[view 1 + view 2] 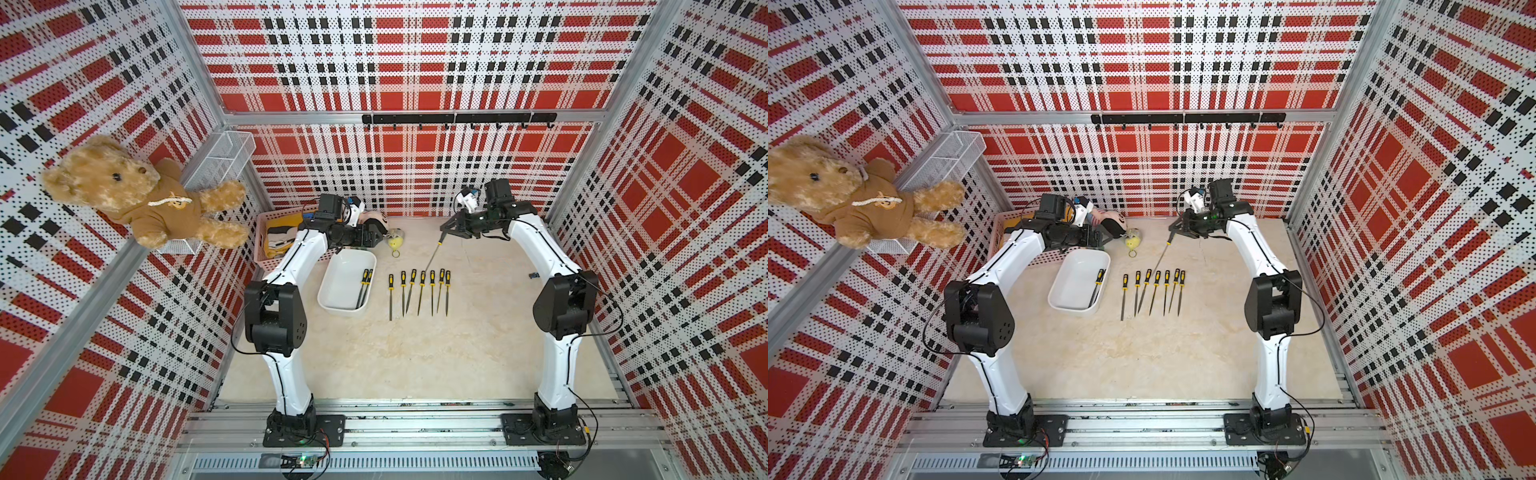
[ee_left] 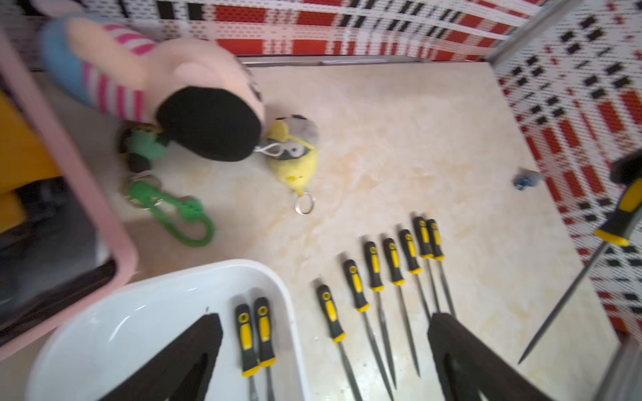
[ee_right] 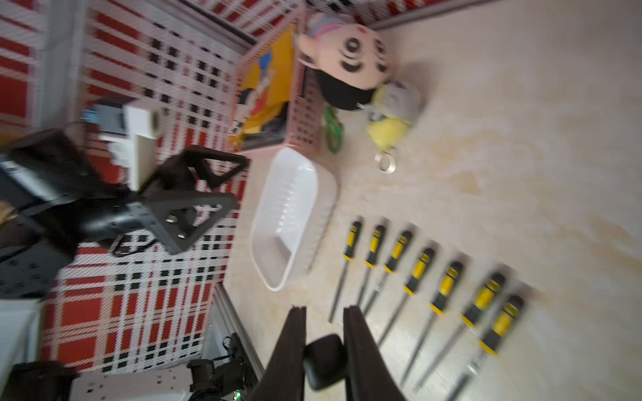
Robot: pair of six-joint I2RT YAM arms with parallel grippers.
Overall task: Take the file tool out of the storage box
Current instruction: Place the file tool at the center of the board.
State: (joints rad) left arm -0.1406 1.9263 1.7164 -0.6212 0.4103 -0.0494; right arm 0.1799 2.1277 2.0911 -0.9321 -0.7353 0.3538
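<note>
Top views: removal unfinished.
The right gripper [image 1: 444, 232] clamps one file [image 1: 433, 254] at twelve o'clock of the seven-file row [image 1: 422, 291]; left gripper [image 1: 379, 235] jaws apart; two files [image 1: 365, 286] lie in the storage box [image 1: 338, 276], nine o'clock.

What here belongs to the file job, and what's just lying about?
Job: shallow white plastic tub; two yellow-and-black files inside; seven files beside it; one file in right gripper.
Lying about: pink lattice basket, pink plush doll, yellow plush keychain, brown teddy bear.
</note>
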